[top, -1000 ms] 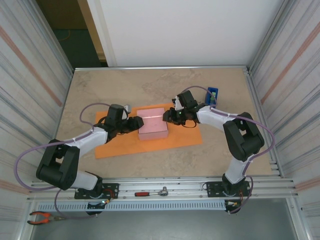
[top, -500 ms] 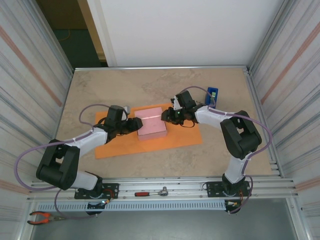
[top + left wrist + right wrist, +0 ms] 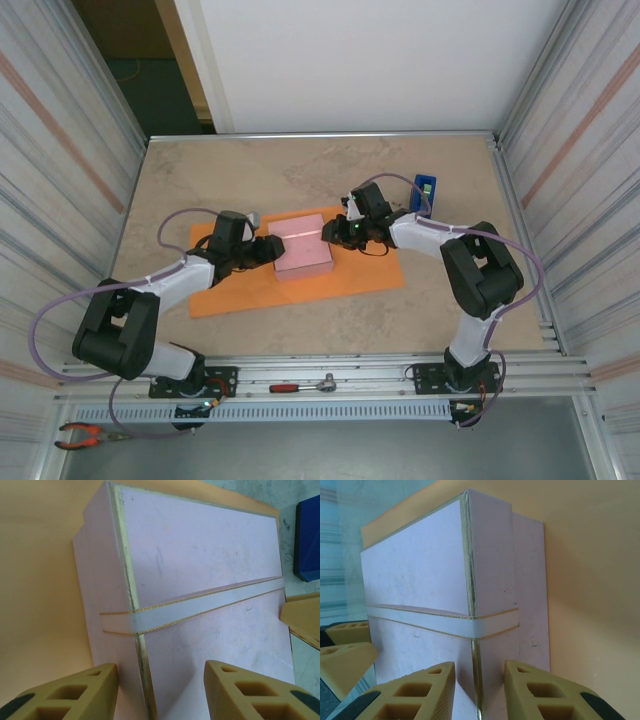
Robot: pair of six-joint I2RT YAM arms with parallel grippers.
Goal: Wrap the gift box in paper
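The pink gift box (image 3: 303, 243) with a white gold-edged ribbon lies flat on the orange paper (image 3: 240, 290) in mid-table. My left gripper (image 3: 272, 248) is at the box's left end. In the left wrist view the gripper (image 3: 160, 690) is open and straddles the gold-trimmed edge of the box (image 3: 200, 555), with paper (image 3: 40, 580) beside it. My right gripper (image 3: 333, 232) is at the box's right end. In the right wrist view it (image 3: 479, 692) is nearly shut, its fingers either side of the box (image 3: 420, 570) edge, and the paper (image 3: 590, 580) spreads to the right.
A blue box (image 3: 424, 190) stands at the back right, just beyond the paper. A ratchet wrench (image 3: 300, 385) lies on the front rail and pliers (image 3: 85, 435) at the near left. Corrugated walls close in both sides.
The right gripper has edged slightly left and away, and the box has shifted a little with it. The left gripper has barely moved.
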